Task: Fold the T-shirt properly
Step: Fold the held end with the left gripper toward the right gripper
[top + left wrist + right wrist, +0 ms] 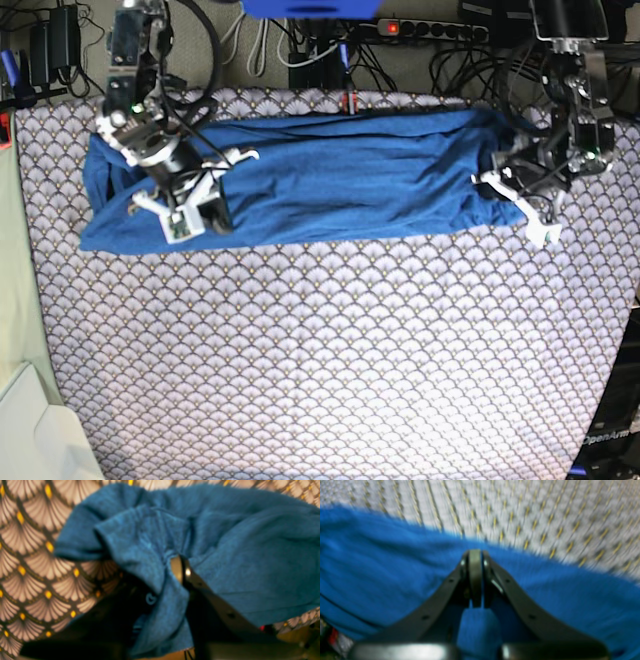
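The blue T-shirt [350, 175] lies as one long rumpled band across the back of the patterned table, and it shows in the left wrist view [250, 555] and the right wrist view [370, 562] too. At its right end my left gripper [503, 180] is shut on a gathered bunch of the cloth. In the left wrist view [175, 563] one finger [178, 568] pokes out of the folds and the other is buried. My right gripper [212, 218] moves in the air near the shirt's left end at its front edge. Up close [475, 553] its fingers meet, and I cannot tell whether cloth is pinched.
A scallop-patterned cover [330, 360] spans the table in front of the shirt. Cables and a power strip [430, 28] run behind the back edge. A pale surface [30, 420] lies past the table's left edge.
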Motion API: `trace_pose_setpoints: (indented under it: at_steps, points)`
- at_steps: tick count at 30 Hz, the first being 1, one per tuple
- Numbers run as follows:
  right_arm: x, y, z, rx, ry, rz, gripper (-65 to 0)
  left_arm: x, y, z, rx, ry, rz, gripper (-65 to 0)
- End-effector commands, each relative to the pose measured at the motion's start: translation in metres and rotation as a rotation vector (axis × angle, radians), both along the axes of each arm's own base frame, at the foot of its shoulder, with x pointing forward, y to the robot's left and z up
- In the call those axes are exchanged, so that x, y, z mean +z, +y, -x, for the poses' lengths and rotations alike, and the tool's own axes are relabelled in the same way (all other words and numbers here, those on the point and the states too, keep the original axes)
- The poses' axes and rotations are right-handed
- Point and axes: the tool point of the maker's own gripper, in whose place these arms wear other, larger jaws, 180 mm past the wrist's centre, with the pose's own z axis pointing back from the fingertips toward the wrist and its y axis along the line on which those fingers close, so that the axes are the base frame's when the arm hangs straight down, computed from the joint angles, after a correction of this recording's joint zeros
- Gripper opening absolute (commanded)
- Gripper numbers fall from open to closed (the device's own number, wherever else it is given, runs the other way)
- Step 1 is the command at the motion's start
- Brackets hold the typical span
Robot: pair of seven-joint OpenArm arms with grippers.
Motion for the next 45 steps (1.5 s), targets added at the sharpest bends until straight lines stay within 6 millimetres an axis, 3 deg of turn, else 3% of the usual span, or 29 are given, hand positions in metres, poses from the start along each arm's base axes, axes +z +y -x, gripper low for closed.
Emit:
trace_pose_setpoints:
  at_steps: [1, 6, 10, 18, 25, 38, 45]
  points:
    - [0.005, 0.001, -0.006, -0.002, -0.028, -0.023, -65.0, 0.009, 0.002, -0.006, -0.004, -0.031, -0.004, -64.6]
    - [-0.015, -0.01, -0.002, -0.04, -0.014, -0.057, -65.0, 0.011, 0.001, -0.007, -0.005, -0.036, 0.003, -64.6]
    - [-0.038, -0.026, 0.003, -0.093, 0.04, -0.064, -65.0, 0.031, -0.006, -0.013, -0.033, -0.099, -0.009, -64.6]
    - [-0.044, -0.032, 0.001, -0.1, 0.056, -0.059, -65.0, 0.051, -0.036, -0.012, -0.077, -0.09, 0.039, -64.6]
    - [-0.044, -0.032, 0.0, -0.101, 0.055, -0.057, -65.0, 0.074, -0.08, -0.007, -0.046, -0.111, 0.154, -64.6]
    - [-0.041, -0.039, -0.001, -0.099, 0.046, -0.04, -65.0, 0.063, -0.133, -0.001, 0.327, 0.05, 0.491, -64.6]
    - [-0.035, -0.042, -0.007, -0.096, 0.026, -0.031, -65.0, 0.059, -0.199, 0.003, 0.344, 0.166, 0.55, -64.6]
